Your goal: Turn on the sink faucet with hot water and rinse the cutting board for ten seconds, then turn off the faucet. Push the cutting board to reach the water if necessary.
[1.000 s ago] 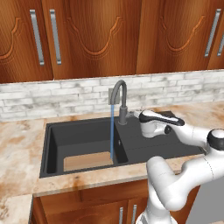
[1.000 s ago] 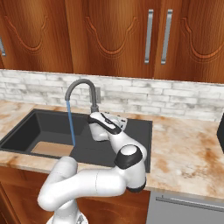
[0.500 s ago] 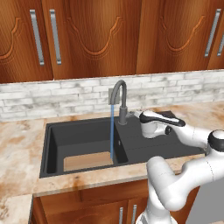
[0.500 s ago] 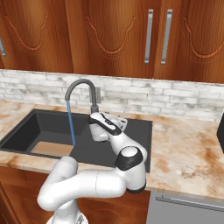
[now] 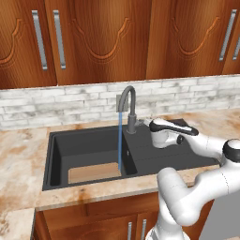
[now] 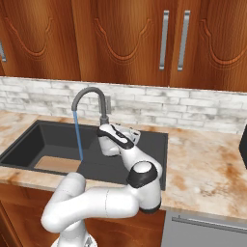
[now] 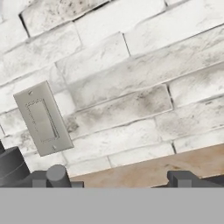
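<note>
Faucet running: the water (image 5: 120, 143) falls as a thin blue stream from the arched spout of the sink faucet (image 5: 128, 107) and lands on the right edge of the cutting board (image 5: 93, 172), which lies flat on the floor of the basin of the sink (image 5: 58, 154), toward its near side. The end effector (image 5: 146, 123) sits just right of the faucet's base, over the ribbed drainboard, pointing at the brick wall; whether its fingers are spread or pressed together I cannot tell. Hand view: a grey wall plate (image 7: 42, 118) on the bricks, the marbled bench (image 7: 144, 171) below.
</note>
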